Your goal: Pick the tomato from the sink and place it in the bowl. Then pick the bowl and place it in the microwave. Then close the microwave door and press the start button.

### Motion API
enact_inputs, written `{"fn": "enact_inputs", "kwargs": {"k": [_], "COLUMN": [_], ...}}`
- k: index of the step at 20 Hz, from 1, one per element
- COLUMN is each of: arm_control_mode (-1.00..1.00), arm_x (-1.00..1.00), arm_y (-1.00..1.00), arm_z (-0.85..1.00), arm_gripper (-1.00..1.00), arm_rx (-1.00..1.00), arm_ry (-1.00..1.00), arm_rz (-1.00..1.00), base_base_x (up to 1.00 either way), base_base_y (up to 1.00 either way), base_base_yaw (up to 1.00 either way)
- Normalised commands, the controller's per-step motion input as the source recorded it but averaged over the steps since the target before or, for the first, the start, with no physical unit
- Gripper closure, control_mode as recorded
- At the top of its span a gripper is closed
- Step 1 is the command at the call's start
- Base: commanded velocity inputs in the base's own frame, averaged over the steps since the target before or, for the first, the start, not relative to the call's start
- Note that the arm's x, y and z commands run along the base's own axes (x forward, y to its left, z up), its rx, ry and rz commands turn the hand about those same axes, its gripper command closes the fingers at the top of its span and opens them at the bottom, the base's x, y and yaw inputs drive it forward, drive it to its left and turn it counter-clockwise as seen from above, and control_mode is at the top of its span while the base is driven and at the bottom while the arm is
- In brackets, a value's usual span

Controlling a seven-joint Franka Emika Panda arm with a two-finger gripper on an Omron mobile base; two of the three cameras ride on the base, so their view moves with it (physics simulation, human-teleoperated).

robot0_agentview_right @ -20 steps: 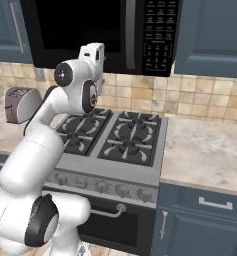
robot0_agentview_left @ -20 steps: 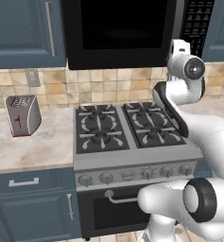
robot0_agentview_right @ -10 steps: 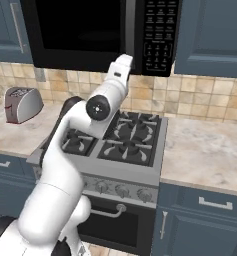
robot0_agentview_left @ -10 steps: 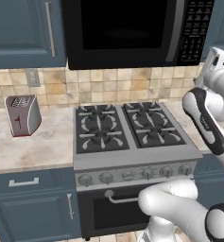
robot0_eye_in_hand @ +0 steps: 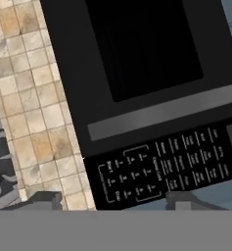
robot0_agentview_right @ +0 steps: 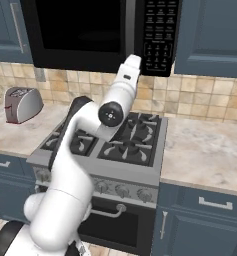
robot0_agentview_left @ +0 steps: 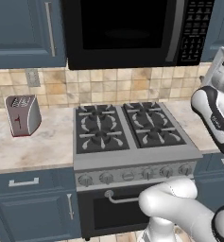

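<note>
Arm's been swung right over the last second and the gripper (robot0_eye_in_hand: pixel 110 197) is now aimed at the microwave (robot0_agentview_left: pixel 132 33) keypad (robot0_eye_in_hand: pixel 171 164), door (robot0_agentview_right: pixel 77 32) already shut. Fingertips are spread, nothing held. Start press looks next.

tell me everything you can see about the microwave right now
The microwave is a large black box mounted above the stove, between blue cabinets. Its door is shut, with a dark glass window and a long grey bar handle. A keypad column sits on its right. Nothing touches it; the gripper points at the keypad.
</note>
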Motion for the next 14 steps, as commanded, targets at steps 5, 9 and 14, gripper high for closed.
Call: {"fn": "enact_inputs", "kwargs": {"k": [5,9,14], "arm_control_mode": [-1.00,-1.00,-1.00], "arm_x": [0.34,0.44,0.37], "arm_y": [0.00,-0.09,-0.17], "arm_z": [0.00,0.21,0.05], "arm_gripper": [1.00,1.00,1.00], "arm_rx": [0.00,0.01,0.00], "arm_ry": [-0.05,-0.01,0.00], "arm_rz": [0.14,0.07,0.03], "base_base_x": [0.00,0.00,0.00], "base_base_y": [0.00,0.00,0.00], "base_base_yaw": [0.00,0.00,0.00]}}
